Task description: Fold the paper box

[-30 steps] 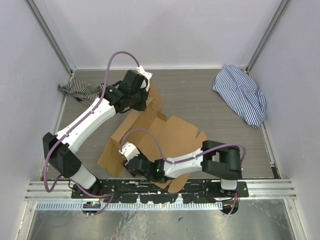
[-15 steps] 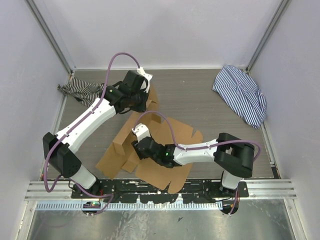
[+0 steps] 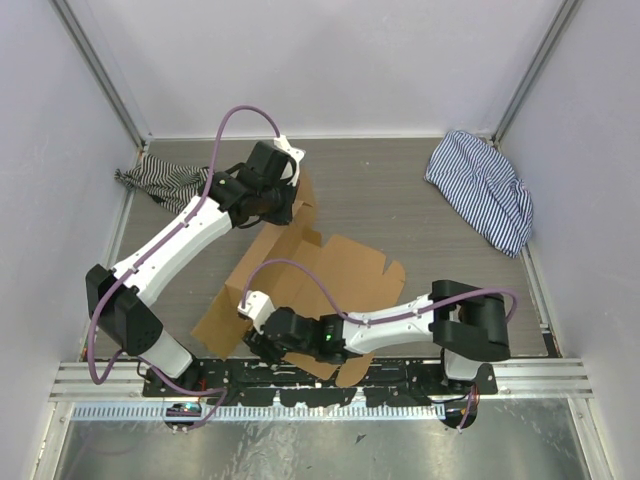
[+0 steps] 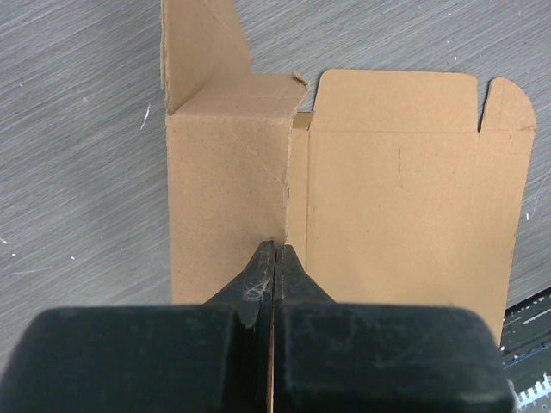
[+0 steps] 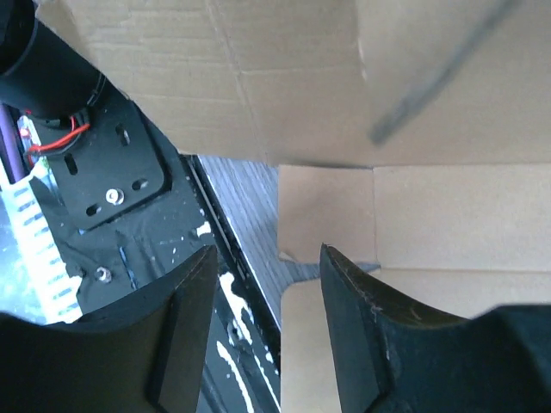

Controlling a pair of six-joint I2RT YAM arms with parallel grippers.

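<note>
The paper box [image 3: 345, 272] is a brown die-cut cardboard sheet lying mostly flat in the middle of the table, with flaps and creases showing. One panel at its far left end stands up. My left gripper [image 3: 284, 203] is shut on that panel's thin edge, and the left wrist view shows the edge pinched between the jaws of the left gripper [image 4: 275, 249], with the paper box [image 4: 396, 189] spread beyond them. My right gripper [image 3: 253, 335] hovers open over the box's near left corner. The right wrist view has the right gripper [image 5: 267, 258] above a flap [image 5: 323, 211], holding nothing.
A blue striped cloth [image 3: 482, 188] is bunched at the back right and a dark striped cloth [image 3: 160, 180] at the back left. Side walls close in the table. The metal rail [image 3: 540, 375] and black base plate [image 5: 112, 185] run along the near edge.
My right gripper pushed in toward the box's middle, then drew back to the near left corner. The box's left flap rose and settled again. The left gripper kept its hold.
</note>
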